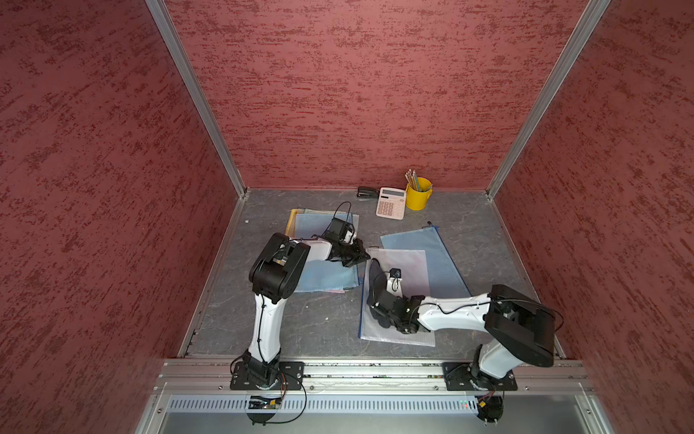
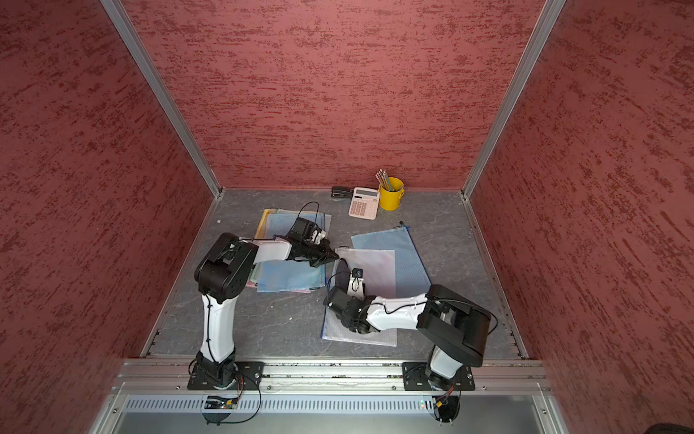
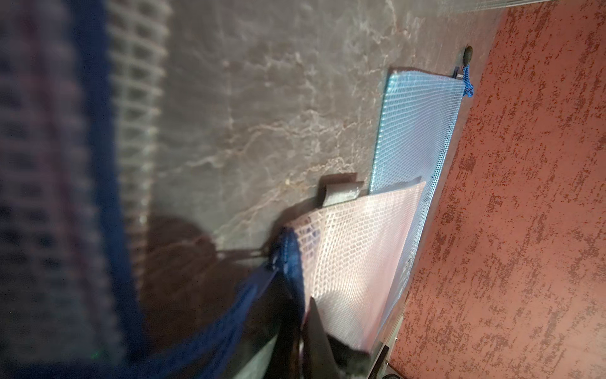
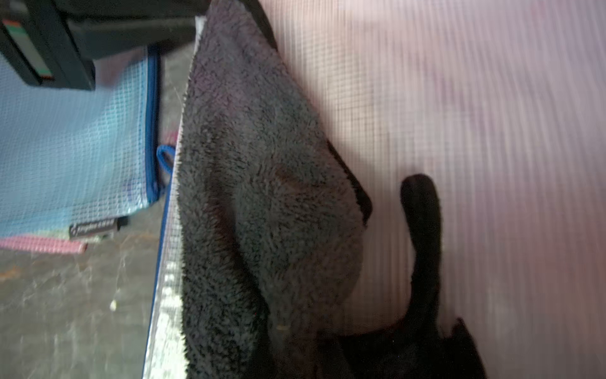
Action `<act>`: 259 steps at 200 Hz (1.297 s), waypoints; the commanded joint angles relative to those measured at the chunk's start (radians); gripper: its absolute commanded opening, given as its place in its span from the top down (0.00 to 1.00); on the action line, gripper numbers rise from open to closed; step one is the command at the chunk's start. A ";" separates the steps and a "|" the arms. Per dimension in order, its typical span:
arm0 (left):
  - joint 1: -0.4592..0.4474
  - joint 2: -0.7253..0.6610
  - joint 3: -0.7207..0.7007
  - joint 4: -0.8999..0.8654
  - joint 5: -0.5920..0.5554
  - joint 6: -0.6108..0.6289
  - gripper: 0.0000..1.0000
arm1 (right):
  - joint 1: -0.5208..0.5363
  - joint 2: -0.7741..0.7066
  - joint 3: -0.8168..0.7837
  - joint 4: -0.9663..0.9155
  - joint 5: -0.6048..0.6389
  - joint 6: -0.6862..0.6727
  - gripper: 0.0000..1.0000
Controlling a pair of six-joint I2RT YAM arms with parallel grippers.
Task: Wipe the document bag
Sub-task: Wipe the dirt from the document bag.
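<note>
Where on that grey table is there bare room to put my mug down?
Bare: the front strip between left arm and pale bag, and the back corner beside the yellow cup. Crowded: the middle, with bag stack and blue bag.

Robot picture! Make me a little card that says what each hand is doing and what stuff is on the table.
left gripper: shut, pinching a corner of the pale pink bag
right gripper: shut on the grey cloth, resting on that bag
pale pink bag: lying partly over a blue bag
also there: stack of bags, calculator, stapler, yellow pencil cup
</note>
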 commanded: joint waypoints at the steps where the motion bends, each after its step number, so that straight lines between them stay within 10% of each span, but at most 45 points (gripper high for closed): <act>1: 0.027 0.013 -0.011 -0.012 -0.027 -0.006 1.00 | 0.105 -0.019 -0.070 -0.385 -0.149 0.249 1.00; 42: 0.043 0.016 0.010 -0.052 0.006 0.046 1.00 | 0.268 -0.180 -0.117 -0.590 -0.299 0.474 1.00; 76: 0.032 0.006 -0.003 -0.054 0.016 0.055 1.00 | 0.136 -0.281 0.221 -0.783 0.020 0.245 1.00; 99: 0.024 -0.005 -0.019 -0.048 0.010 0.051 1.00 | 0.007 -0.266 0.380 -0.565 0.159 -0.045 1.00; 137: 0.016 -0.003 -0.048 -0.028 0.013 0.039 1.00 | -0.106 -0.139 0.224 0.024 0.056 -0.376 1.00; 197: 0.013 -0.008 -0.066 0.005 0.006 0.010 1.00 | -0.119 -0.037 -0.024 0.097 -0.032 -0.183 1.00; 259: 0.018 -0.034 -0.054 -0.012 -0.004 -0.003 1.00 | 0.109 -0.180 -0.014 -0.479 -0.177 0.113 1.00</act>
